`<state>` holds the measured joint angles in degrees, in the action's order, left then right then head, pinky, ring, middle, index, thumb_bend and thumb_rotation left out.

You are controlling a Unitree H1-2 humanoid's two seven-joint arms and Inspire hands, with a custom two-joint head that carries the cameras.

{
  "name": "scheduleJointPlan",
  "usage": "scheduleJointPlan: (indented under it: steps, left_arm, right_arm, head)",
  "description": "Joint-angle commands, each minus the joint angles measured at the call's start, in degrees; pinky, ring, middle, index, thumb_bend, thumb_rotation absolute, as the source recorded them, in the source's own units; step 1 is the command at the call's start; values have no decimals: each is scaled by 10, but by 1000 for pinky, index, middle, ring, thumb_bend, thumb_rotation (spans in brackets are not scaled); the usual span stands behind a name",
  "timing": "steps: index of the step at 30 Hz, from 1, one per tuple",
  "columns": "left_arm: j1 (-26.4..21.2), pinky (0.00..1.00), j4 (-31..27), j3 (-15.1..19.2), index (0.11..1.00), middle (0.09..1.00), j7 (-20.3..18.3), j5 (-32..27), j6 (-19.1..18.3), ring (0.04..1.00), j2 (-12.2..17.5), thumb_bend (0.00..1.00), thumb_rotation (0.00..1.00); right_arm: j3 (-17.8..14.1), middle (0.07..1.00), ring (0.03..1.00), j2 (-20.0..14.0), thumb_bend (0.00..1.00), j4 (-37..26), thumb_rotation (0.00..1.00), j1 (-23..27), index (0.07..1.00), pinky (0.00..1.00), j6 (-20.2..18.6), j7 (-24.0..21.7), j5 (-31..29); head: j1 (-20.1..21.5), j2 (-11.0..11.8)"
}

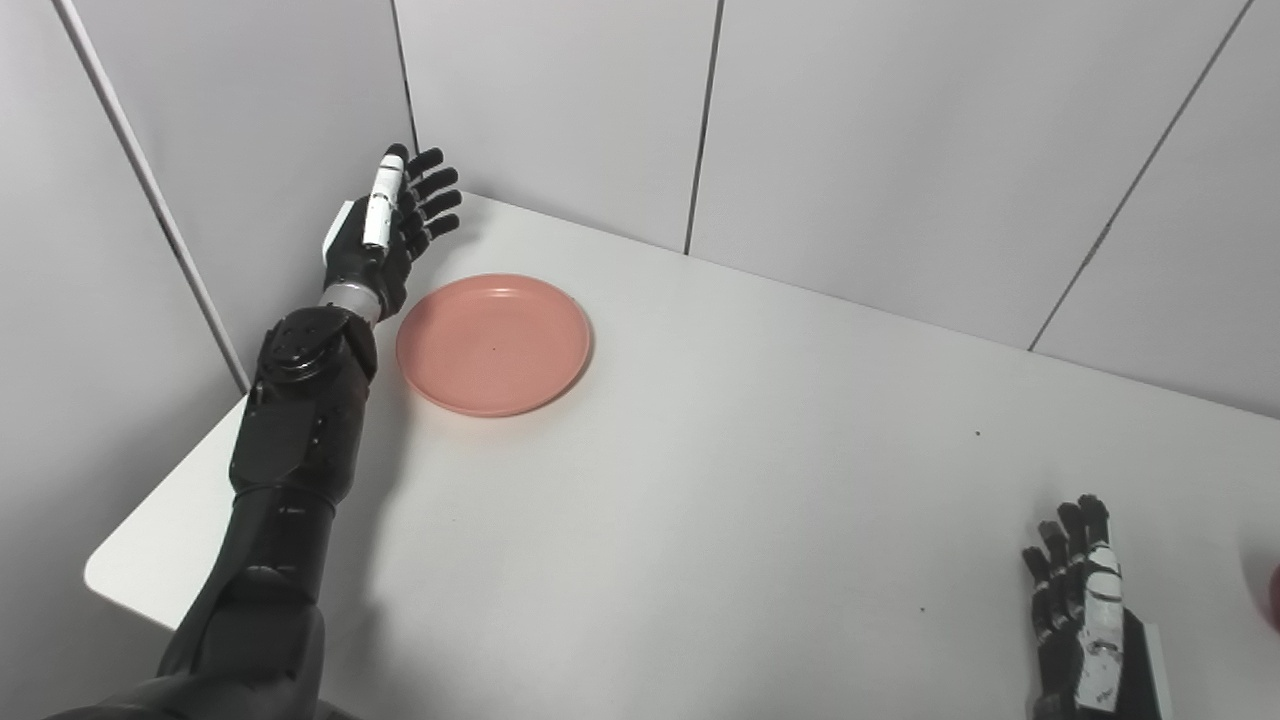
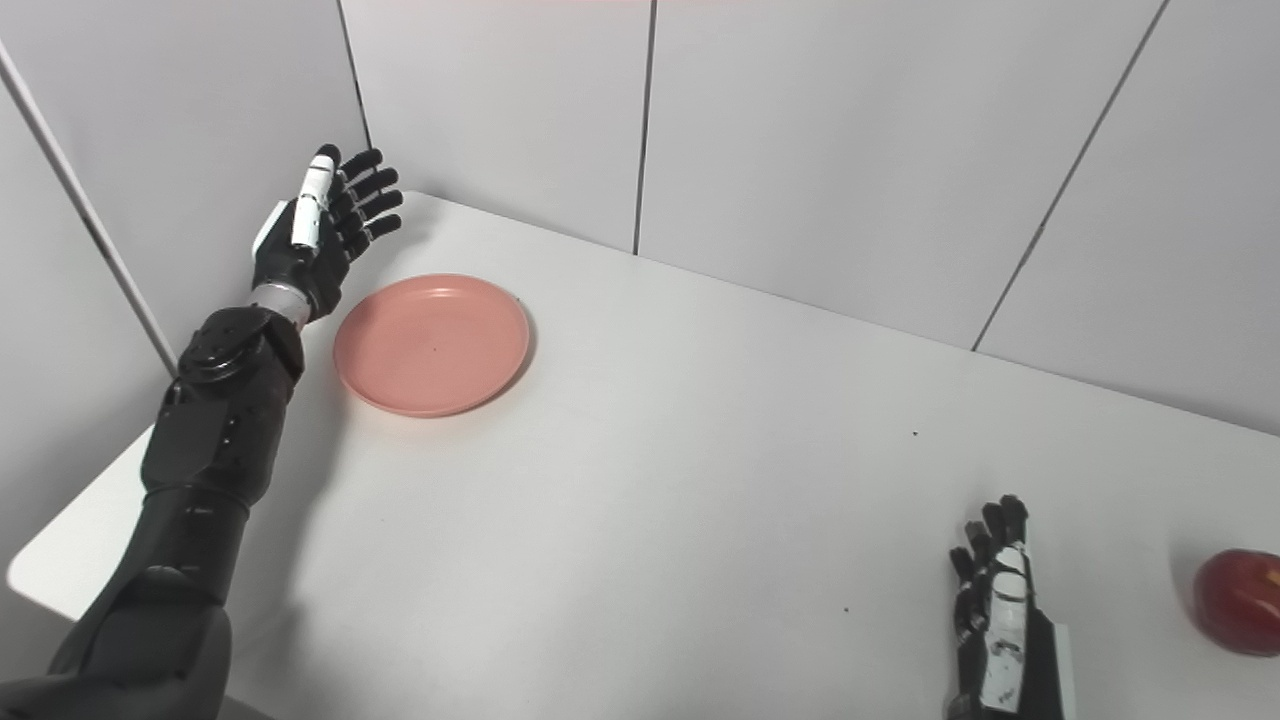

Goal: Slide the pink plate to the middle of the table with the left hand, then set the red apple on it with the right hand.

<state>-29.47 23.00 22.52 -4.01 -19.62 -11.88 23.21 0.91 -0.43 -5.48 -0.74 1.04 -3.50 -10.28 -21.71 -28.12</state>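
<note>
Pink plate (image 2: 432, 344): far-left on table (image 2: 700, 480).
Left hand (image 2: 325, 228): beside plate, fingers spread, empty.
Right hand (image 2: 1000, 610): well apart from plate, fingers extended, empty.
Red apple (image 2: 1238, 600): right of it.

Bright, even light; soft shadows; sharp focus.

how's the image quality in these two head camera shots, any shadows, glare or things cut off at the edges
Left eye view: even, soft light, no glare; the left arm throws a faint shadow on the table, and the pink plate is sharp; the red apple is nearly cropped out at the right edge. Right eye view: same flat lighting, the apple shows almost whole with a soft shadow; the right hand is cut off by the bottom edge.
</note>
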Motion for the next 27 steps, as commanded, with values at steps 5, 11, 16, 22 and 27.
scheduleJointPlan:
  steps: [5, 11, 16, 22, 27]
  left_arm:
    - [-29, 844, -7, 4, 812, 829, 4, 1, 25, 835, 17, 372, 1000]
    - [-27, 840, 6, 8, 806, 824, 6, -2, 29, 831, 17, 345, 1000]
    - [-25, 845, 11, 9, 810, 826, 2, -2, 33, 832, 20, 347, 1000]
    - [-21, 855, 13, 8, 816, 834, -2, -1, 35, 841, 26, 367, 1000]
    - [-18, 838, 14, 7, 808, 832, -6, 2, 40, 838, 30, 355, 1000]
  right_arm:
    - [-5, 1000, 1000, -4, 133, -13, 1000, -4, 1000, 1000, -6, -6, -6]
    - [-8, 1000, 1000, -3, 126, -16, 1000, -5, 1000, 1000, -11, -4, -7]
    - [-8, 1000, 1000, -3, 117, -18, 1000, -5, 1000, 1000, -11, -1, 0]
    - [-8, 1000, 1000, -5, 117, -13, 1000, -4, 1000, 1000, -6, -4, -1]
    - [-8, 1000, 1000, -6, 113, -15, 1000, -4, 1000, 1000, -9, -3, 4]
  head:
    - [-4, -1]
    - [-6, -1]
    - [-7, -1]
    - [-8, 0]
    - [-12, 0]
